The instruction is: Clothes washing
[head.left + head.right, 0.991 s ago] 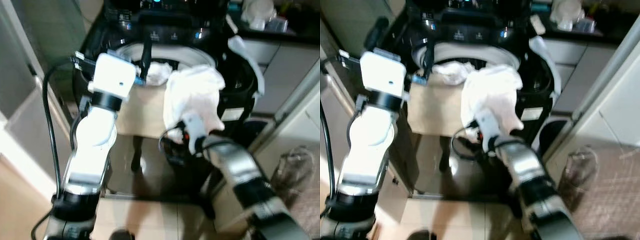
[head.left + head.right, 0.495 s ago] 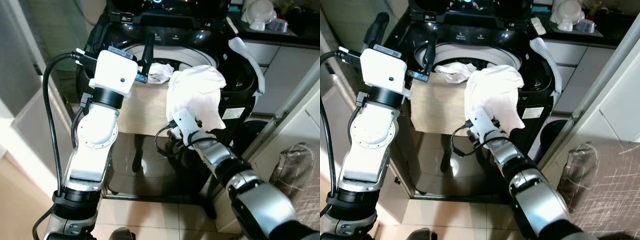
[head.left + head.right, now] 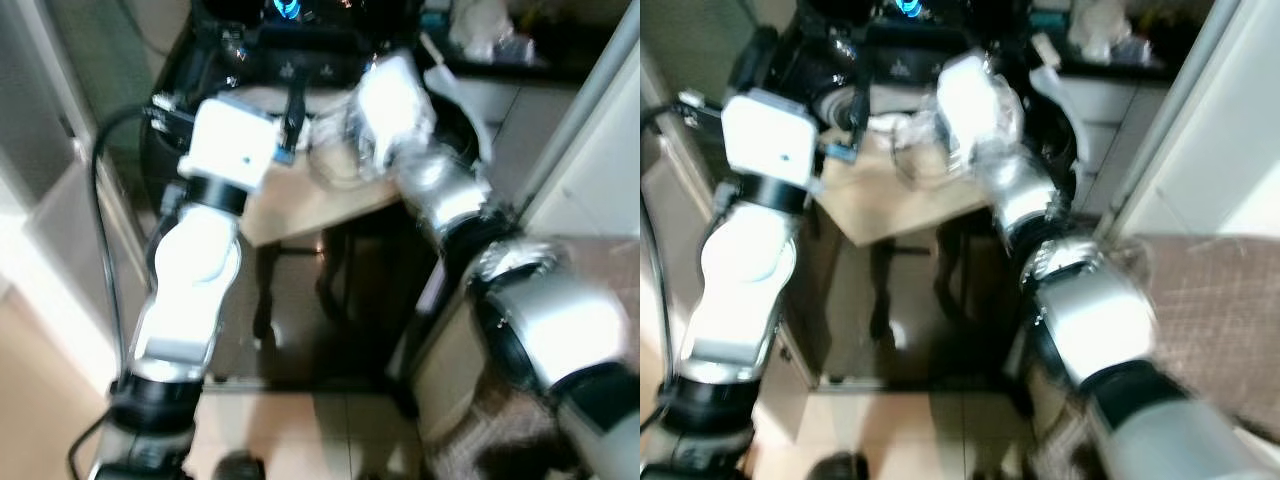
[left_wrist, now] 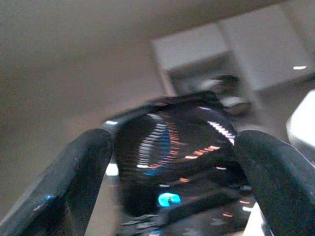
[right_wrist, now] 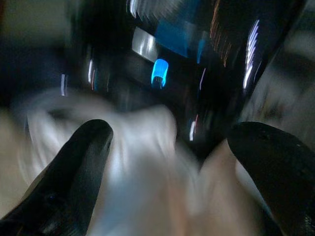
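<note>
**Both grippers spread wide at the washer, white laundry under the right one**

Right gripper (image 5: 167, 162) reaches out over the top of the black washing machine (image 3: 300, 60), its two black fingers (image 5: 74, 162) parted wide and clasping nothing. Just beyond those fingers lies blurred white laundry (image 5: 133, 162), pale and rumpled, below the machine's dark control panel (image 5: 167, 54) with a blue light on it. Whether the fingertips touch the cloth cannot be told through the blur. From the head views, the right arm's white wrist housing (image 3: 395, 95) sits above the machine's opening, with white cloth (image 3: 335, 135) bunched beside it at the rim.

Left gripper (image 4: 172, 162) is raised at the left side of the machine, fingers (image 4: 74, 167) also spread apart and empty. Between them the wrist camera sees the washer's raised black lid (image 4: 172, 132), glossy with streaks of reflected light, and pale cabinets (image 4: 236, 49) behind. The left arm's white wrist block (image 3: 235, 145) stands just in front of the machine's left edge.

A tan panel (image 3: 300, 195) spans the space below the opening between the two arms. The machine's glossy dark front is underneath, and a brownish woven mat (image 3: 1210, 300) lies to the right. Everything is smeared by motion.
</note>
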`<state>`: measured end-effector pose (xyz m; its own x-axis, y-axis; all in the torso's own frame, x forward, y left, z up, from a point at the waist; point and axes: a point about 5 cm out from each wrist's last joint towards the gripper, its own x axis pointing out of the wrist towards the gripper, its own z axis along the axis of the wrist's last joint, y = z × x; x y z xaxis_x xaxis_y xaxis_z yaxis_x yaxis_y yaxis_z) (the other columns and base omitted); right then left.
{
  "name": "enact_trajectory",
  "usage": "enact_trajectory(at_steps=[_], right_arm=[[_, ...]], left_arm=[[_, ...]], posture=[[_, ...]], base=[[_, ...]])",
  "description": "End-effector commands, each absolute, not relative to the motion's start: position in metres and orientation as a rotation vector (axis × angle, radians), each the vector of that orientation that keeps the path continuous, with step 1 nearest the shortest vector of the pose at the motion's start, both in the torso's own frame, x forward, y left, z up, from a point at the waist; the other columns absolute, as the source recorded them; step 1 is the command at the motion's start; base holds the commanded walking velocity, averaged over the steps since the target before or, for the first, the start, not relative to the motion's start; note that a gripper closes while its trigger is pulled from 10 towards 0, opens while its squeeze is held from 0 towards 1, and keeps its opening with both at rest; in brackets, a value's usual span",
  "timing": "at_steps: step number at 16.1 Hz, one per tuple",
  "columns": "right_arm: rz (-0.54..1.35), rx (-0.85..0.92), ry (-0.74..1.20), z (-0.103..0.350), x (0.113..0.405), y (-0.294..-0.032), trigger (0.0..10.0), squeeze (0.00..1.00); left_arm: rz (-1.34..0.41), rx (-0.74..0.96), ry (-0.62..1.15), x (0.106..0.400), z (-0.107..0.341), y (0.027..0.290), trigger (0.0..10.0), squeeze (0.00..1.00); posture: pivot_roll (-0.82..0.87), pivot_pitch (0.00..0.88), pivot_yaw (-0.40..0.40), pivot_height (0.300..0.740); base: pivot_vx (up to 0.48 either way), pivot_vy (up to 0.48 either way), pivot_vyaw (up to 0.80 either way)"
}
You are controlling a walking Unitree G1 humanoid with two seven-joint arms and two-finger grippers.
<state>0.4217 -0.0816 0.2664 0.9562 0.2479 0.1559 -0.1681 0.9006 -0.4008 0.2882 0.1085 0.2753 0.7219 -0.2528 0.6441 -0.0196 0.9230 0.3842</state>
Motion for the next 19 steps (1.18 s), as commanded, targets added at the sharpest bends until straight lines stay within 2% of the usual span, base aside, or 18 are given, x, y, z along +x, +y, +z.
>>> enact_trajectory(at_steps=[1,3,6,11,17,19], right_arm=[[0.243,-0.361,-0.220,0.265,0.420,-0.071,10.0,0.00],[0.231,-0.380,-0.417,0.313,0.417,-0.064,10.0,0.00],[0.211,-0.319,-0.429,0.320,0.418,-0.068,10.0,0.00],[0.232,-0.095,-0.350,0.264,0.413,-0.079,10.0,0.00],[0.236,-0.056,-0.242,0.163,0.374,-0.108,10.0,0.00],[0.223,-0.055,-0.239,0.161,0.372,-0.110,10.0,0.00]], left_arm=[[-0.124,0.381,-0.751,0.289,0.274,0.110,10.0,0.00],[-0.128,0.378,-0.752,0.290,0.273,0.108,10.0,0.00],[-0.119,0.379,-0.750,0.289,0.272,0.109,10.0,0.00],[-0.101,0.414,-0.723,0.290,0.266,0.109,10.0,0.00],[-0.086,0.406,-0.665,0.295,0.258,0.115,10.0,0.00],[-0.107,0.399,-0.655,0.296,0.257,0.114,10.0,0.00]], posture=[[0.13,0.012,-0.056,0.740],[0.13,0.009,-0.056,0.740],[0.13,0.017,-0.069,0.740],[0.12,0.019,-0.067,0.740],[0.09,0.010,-0.046,0.740],[0.08,0.006,-0.041,0.740]], base=[[0.000,0.000,0.00],[0.000,0.000,0.00],[0.000,0.000,0.00],[0.000,0.000,0.00],[0.000,0.000,0.00],[0.133,0.000,0.00]])
